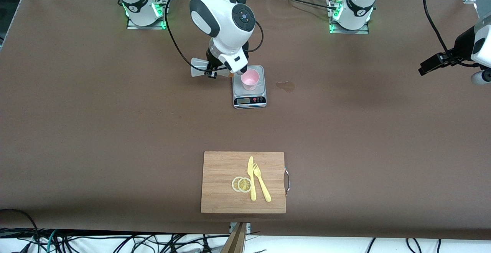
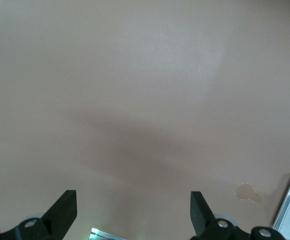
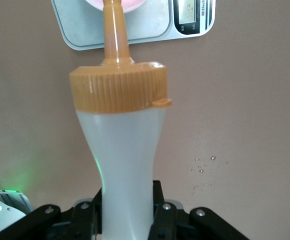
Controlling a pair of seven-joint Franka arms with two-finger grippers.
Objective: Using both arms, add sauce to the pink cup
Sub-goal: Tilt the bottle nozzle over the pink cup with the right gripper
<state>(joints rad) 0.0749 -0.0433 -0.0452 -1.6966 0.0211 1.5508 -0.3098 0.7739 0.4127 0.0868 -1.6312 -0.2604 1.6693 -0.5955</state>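
Observation:
The pink cup (image 1: 250, 79) stands on the grey plate of a small kitchen scale (image 1: 249, 95). My right gripper (image 1: 213, 68) is shut on the sauce bottle (image 1: 199, 68), which is tipped on its side beside the scale with its orange nozzle at the cup's rim. In the right wrist view the gripper (image 3: 127, 202) clamps the bottle's whitish body (image 3: 122, 150), and the nozzle reaches over the scale (image 3: 150, 27) to the cup's edge (image 3: 137, 4). My left gripper (image 1: 424, 68) is open and empty, up over bare table at the left arm's end (image 2: 133, 197).
A brownish stain (image 1: 285, 86) lies beside the scale toward the left arm's end. A wooden cutting board (image 1: 218, 168) with a yellow knife, a fork and lemon slices lies nearer to the front camera. Small droplets (image 3: 202, 170) dot the table by the bottle.

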